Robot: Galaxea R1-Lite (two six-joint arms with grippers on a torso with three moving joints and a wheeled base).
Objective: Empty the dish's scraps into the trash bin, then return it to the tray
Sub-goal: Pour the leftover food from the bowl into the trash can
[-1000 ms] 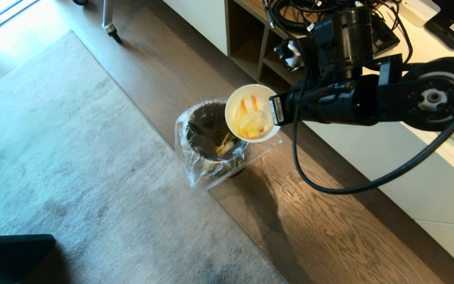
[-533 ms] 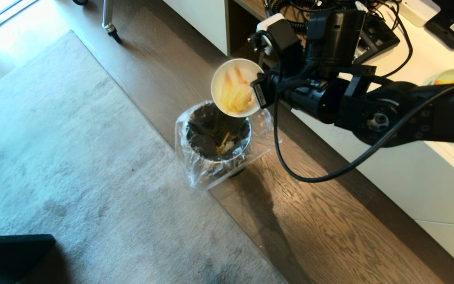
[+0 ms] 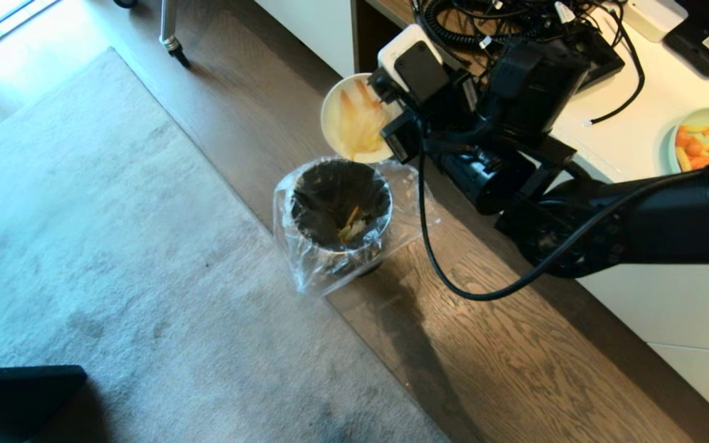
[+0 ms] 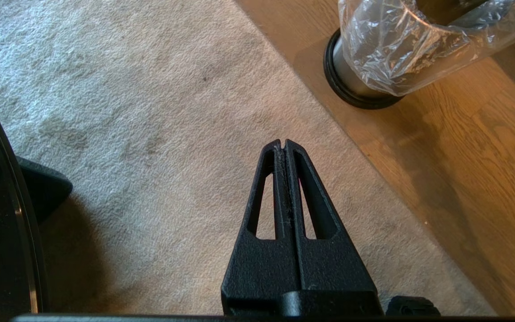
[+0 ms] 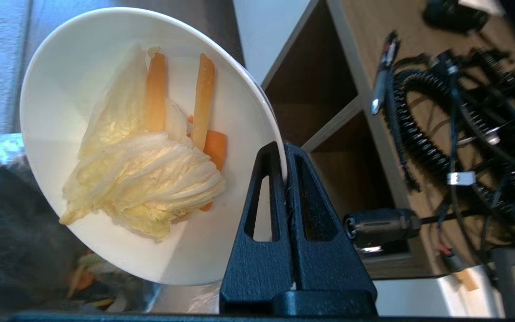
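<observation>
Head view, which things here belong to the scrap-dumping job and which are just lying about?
Job:
- dish, tilted, held by right end effector
- scraps
- trash bin

Lying about:
- rug
- pale-green plate
- coiled cables
- dark object at the lower left

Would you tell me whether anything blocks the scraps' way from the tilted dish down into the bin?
Nothing visible does. The right gripper holds the dish tipped at the bin's far edge; the scraps still cling inside, and the bin's mouth below is open.

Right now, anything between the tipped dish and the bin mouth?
Nothing: in the head view only air separates the dish from the bin. Scraps remain in the dish.
</observation>
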